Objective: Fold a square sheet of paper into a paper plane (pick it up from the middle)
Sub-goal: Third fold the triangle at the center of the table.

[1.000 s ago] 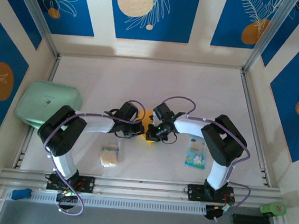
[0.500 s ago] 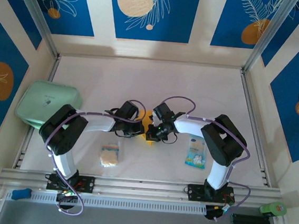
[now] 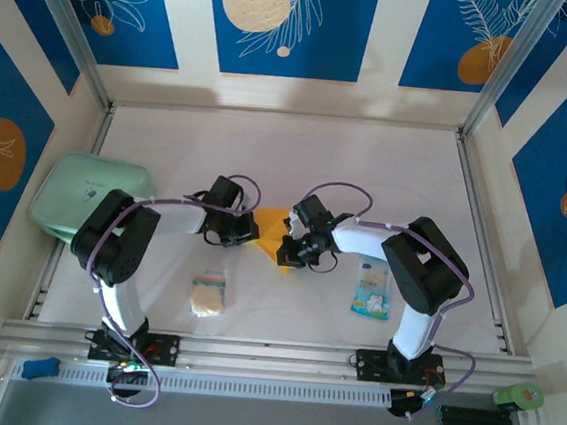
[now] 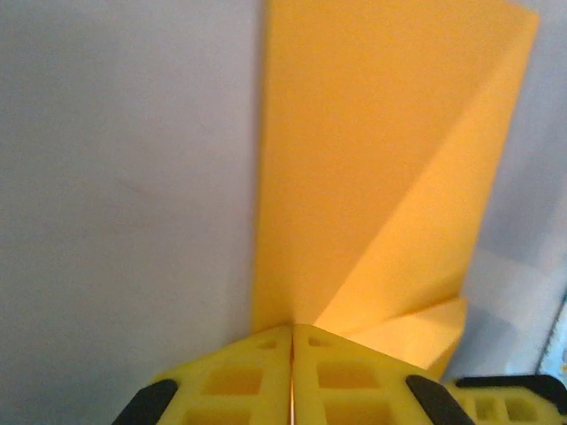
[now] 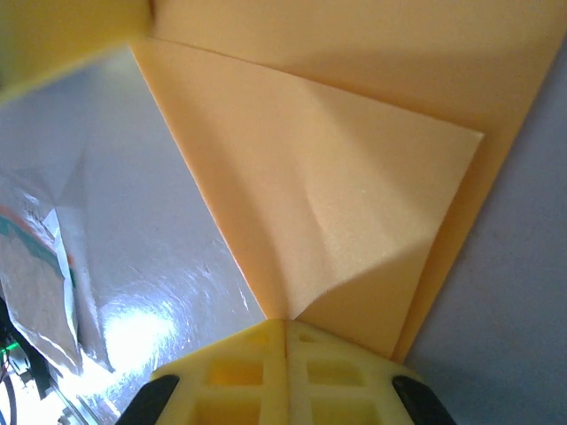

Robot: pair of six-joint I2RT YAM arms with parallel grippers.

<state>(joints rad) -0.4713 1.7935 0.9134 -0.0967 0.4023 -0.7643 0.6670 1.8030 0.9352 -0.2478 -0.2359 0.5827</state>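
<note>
The square sheet of paper is orange-yellow and partly folded, with diagonal creases, and sits mid-table between the two arms. My left gripper is shut on its left edge. In the left wrist view the paper spreads away from the closed yellow tips of the left gripper, a thin orange line pinched between them. My right gripper is shut on the sheet's near right corner. Seen from the right wrist, a folded flap of the paper rises from the closed tips of the right gripper.
A blue-white printed packet lies right of the paper, by the right arm; its edge appears in the left wrist view. A beige spongy square lies near the front left. A pale green lidded box stands at the left wall.
My left gripper has drawn back to the left with the paper's edge, so more of the orange sheet lies spread between the grippers. The right gripper has barely moved.
</note>
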